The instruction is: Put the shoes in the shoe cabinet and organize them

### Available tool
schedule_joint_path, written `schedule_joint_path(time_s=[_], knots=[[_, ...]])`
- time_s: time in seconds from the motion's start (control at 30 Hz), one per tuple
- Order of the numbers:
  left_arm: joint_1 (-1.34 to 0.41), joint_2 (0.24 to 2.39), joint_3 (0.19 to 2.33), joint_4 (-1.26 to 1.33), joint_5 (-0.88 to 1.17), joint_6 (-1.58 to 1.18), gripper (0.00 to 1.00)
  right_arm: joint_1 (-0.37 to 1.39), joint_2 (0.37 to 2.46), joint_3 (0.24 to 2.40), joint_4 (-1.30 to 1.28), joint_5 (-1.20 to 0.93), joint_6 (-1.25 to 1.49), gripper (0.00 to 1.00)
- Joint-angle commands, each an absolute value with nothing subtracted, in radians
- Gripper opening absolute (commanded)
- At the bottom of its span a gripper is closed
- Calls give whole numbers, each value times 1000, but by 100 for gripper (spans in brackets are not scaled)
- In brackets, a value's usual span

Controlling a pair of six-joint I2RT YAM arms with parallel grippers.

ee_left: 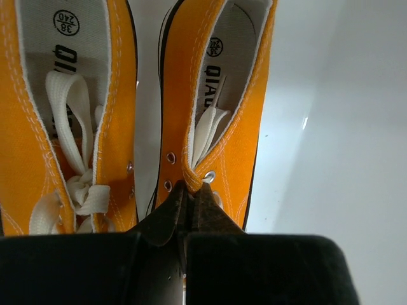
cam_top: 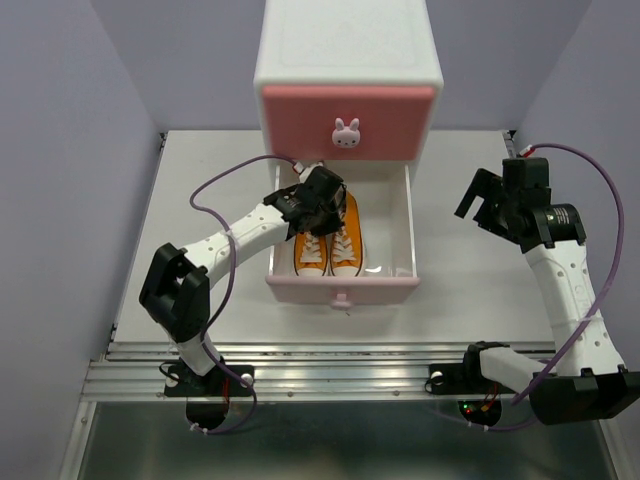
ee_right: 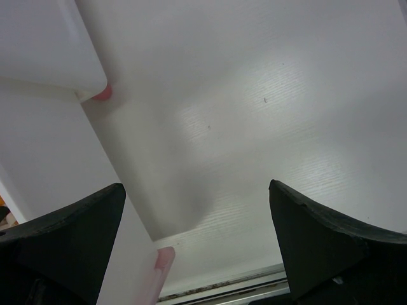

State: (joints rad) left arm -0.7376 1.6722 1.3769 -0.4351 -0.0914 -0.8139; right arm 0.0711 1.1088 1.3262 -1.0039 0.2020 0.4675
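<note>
Top view: shoe cabinet [cam_top: 348, 45] at the far side of the table [cam_top: 200, 190], with the upper drawer [cam_top: 348, 105] shut and the lower drawer [cam_top: 409, 225] standing open toward the arm bases.

Inside the lower drawer:
- Left-hand orange shoe [cam_top: 311, 252] and right-hand orange shoe [cam_top: 346, 243], upright and side by side.
- Toes toward the drawer front.
- Both in the left half, with bare drawer floor to their right.

Left fingers [cam_top: 322, 200]:
- Down inside the lower drawer, over the heel end of the pair.
- In the left wrist view, left fingers [ee_left: 172, 216] clenched on the right-hand orange shoe [ee_left: 219, 108].
- Tips pinched together on the canvas eyelet edge at the lace opening, just beside two metal eyelets.
- Left-hand orange shoe [ee_left: 38, 146] close alongside, clear of the tips.
- No telling whether the gripped shoe rests on the drawer floor.

Right fingers [cam_top: 470, 200]:
- Above the table, to the right of the lower drawer and apart from it.
- In the right wrist view, right fingers [ee_right: 70, 235] spread wide, grasping nothing.
- Bare table [ee_right: 286, 127] between them.
- Lower drawer side wall [ee_right: 137, 251] near the left tip.
</note>
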Motion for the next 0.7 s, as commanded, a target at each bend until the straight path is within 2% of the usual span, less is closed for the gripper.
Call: schedule_joint_path(time_s=[0.0, 0.23, 0.67], knots=[[-703, 1606, 1462, -456, -176, -701, 0, 63, 1106, 1330, -986, 202, 454, 100], [-704, 1655, 1540, -494, -160, -652, 0, 63, 1106, 1325, -985, 199, 457, 100], [-703, 1715, 1551, -523, -115, -676, 0, 63, 1103, 1319, -982, 196, 454, 100]])
